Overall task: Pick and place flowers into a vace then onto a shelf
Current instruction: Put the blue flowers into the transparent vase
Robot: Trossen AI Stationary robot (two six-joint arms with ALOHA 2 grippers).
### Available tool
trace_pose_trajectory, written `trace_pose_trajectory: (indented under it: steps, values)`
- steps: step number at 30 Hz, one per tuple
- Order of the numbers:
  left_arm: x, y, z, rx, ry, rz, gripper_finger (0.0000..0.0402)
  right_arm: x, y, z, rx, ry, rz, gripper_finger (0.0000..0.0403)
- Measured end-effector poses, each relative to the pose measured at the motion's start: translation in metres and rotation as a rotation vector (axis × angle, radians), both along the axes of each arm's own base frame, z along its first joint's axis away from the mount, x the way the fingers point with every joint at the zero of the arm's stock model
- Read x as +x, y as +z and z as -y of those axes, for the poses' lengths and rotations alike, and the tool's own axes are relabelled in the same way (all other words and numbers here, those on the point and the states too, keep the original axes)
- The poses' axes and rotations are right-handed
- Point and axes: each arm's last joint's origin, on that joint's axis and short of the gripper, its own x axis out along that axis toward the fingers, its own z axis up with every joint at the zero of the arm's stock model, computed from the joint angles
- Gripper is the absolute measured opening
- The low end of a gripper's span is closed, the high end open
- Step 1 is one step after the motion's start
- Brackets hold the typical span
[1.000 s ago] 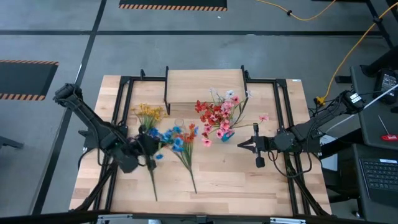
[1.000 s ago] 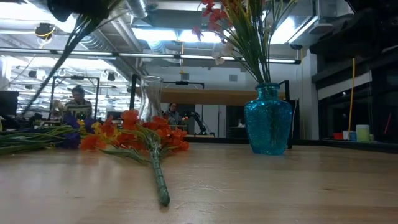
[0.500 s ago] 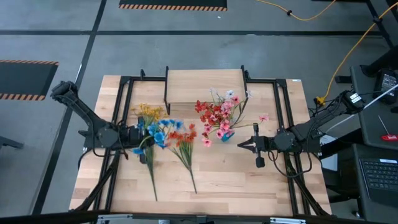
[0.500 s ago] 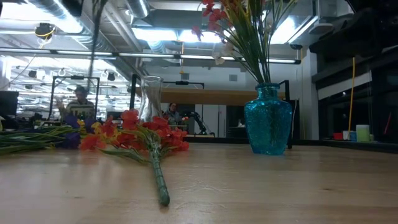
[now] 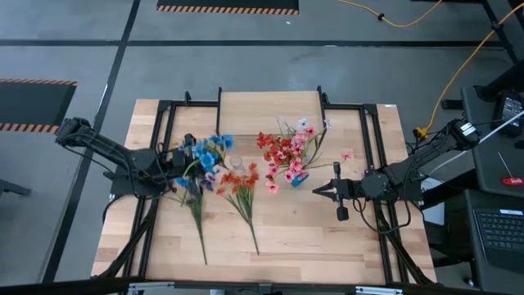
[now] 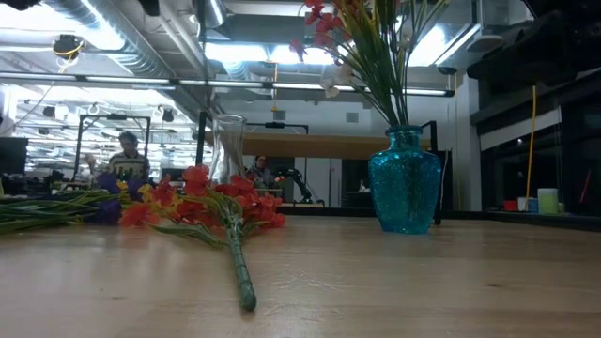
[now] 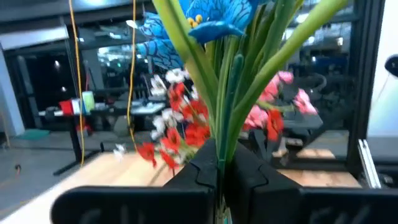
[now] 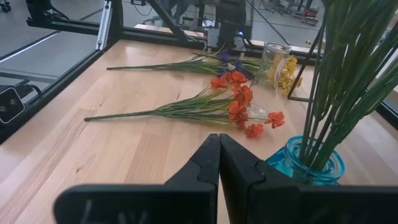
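Observation:
My left gripper point(image 5: 185, 166) is shut on a blue-blossomed flower spray point(image 5: 210, 151), held above the table's left half near the clear glass vase point(image 5: 236, 161). An orange spray point(image 5: 239, 183) and a purple spray point(image 5: 196, 215) lie flat on the tabletop. Yellow blossoms point(image 5: 193, 146) lie beside the left arm. A blue vase point(image 5: 296, 177) stands upright and holds red, pink and white flowers point(image 5: 286, 147). The shelf point(image 5: 268, 113) stands at the far edge. My right gripper point(image 5: 337, 193) waits shut, right of the blue vase. My left gripper pinches the blue spray's bundled green stems point(image 7: 221, 144) between its two fingers, a short way below the blossoms. The fingers come in about level from the table's left. The stems fan up and away from the fingertips to the blue blossoms point(image 7: 208, 18), clear of the table.
Black rails point(image 5: 160, 131) run along the table's left and right sides. The orange spray's long stem point(image 6: 240, 268) reaches toward the near edge. Bare wood point(image 5: 311, 238) lies in the near right part. People show in the room behind.
My left gripper, staying shut on the blue spray, has risen and moved toward the table's far edge. It has tipped from slanting down to about level. The blue blossoms have swung up and toward the far edge, near the clear vase.

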Motion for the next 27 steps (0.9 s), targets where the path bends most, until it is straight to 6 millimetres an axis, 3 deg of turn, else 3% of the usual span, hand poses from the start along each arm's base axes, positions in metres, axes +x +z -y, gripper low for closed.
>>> trace_pose_trajectory:
  steps: [12,27]
  values:
    - [0.005,0.006,-0.02,0.005,0.063,0.063,0.0006,0.0,0.0,0.0,0.027,-0.007,0.0,0.0014]
    - [0.023,-0.01,-0.035,0.008,0.148,-0.032,0.0007,0.0,0.0,0.0,0.022,-0.006,0.0,0.0014]
